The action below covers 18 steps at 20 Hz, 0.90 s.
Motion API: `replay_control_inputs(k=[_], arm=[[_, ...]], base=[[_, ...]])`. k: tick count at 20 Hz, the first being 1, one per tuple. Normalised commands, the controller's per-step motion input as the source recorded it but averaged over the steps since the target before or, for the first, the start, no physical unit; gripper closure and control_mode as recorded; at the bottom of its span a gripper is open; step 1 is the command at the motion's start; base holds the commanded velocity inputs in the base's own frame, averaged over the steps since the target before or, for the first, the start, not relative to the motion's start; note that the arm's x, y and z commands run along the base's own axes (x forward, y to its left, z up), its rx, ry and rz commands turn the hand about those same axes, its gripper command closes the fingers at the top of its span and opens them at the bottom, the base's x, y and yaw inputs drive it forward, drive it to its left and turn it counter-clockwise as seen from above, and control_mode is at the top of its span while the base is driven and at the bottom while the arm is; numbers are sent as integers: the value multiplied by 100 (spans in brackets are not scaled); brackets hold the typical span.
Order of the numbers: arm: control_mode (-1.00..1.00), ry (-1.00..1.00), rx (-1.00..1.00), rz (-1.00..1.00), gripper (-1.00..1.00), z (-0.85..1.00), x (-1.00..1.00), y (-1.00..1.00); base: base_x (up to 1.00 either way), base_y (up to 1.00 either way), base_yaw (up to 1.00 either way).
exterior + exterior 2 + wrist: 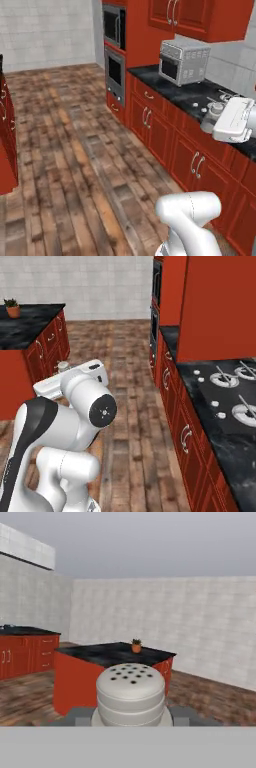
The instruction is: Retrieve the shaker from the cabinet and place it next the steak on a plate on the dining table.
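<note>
My gripper (131,716) is shut on the shaker (131,691), a grey cylinder whose lighter perforated cap rises between the two dark fingertips (79,716). From the left base, the shaker (213,113) shows beside the white hand, and the gripper (211,120) hangs over the floor in front of the black kitchen counter (175,90). In the right base view the shaker (63,366) peeks out behind the white hand. A red wall cabinet (217,306) hangs above the stove side. The steak, the plate and the dining table are out of view.
An island (110,657) with a black top and a potted plant (136,645) stands ahead of the hand. A toaster oven (182,61) sits on the counter, and stove burners (235,391) lie to the right. Wooden floor (75,150) stretches between counter and island.
</note>
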Motion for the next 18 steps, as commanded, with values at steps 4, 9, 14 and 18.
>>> replay_control_inputs(k=[4,9,14,18], arm=[[100,0,0,0,100,0,0,0],[100,0,0,0,100,0,0,0],[100,0,0,0,100,0,0,0],[100,0,0,0,100,0,0,0]], base=[[10,41,82],[70,51,59],[100,33,42],[100,41,40]])
